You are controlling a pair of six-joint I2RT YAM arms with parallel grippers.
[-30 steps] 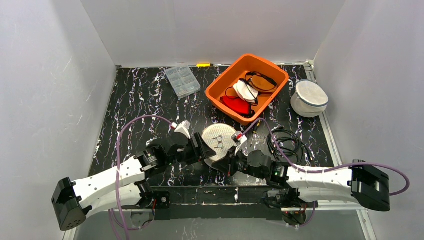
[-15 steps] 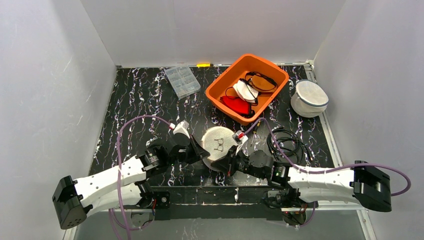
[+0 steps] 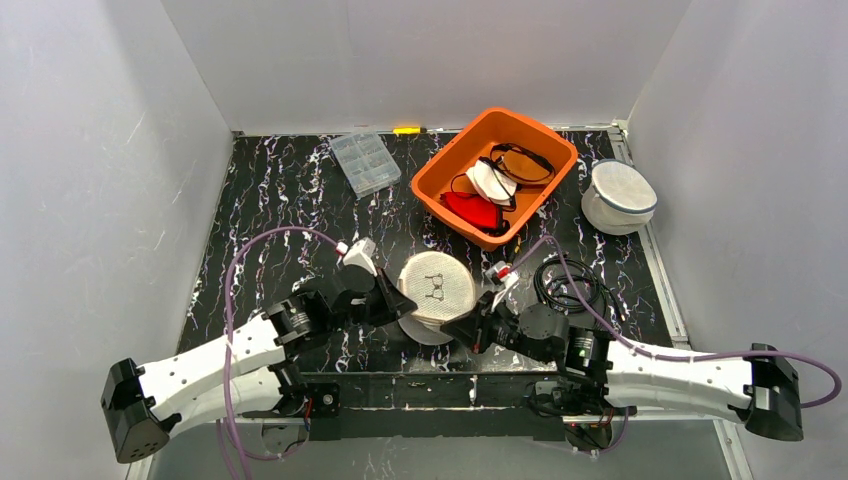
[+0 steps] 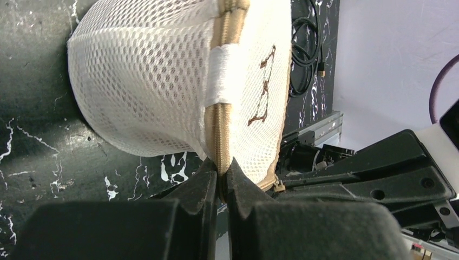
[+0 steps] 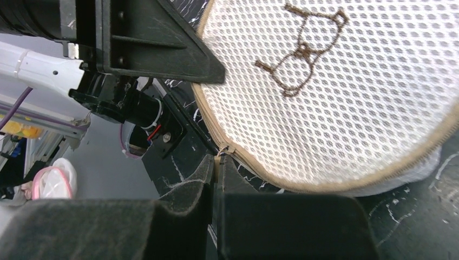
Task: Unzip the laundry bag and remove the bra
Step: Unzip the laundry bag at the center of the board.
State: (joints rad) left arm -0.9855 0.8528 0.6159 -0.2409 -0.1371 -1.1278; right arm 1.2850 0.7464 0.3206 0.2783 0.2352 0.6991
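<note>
My left claw (image 4: 222, 174) has just closed from wide to a tight pinch on the zip seam (image 4: 220, 135) of the laundry bag (image 3: 437, 282). My right claw (image 5: 215, 165) is clamped on the zip pull (image 5: 221, 154). The bag sits on the tabletop (image 3: 290, 190) between both, braced for unzipping.
</note>
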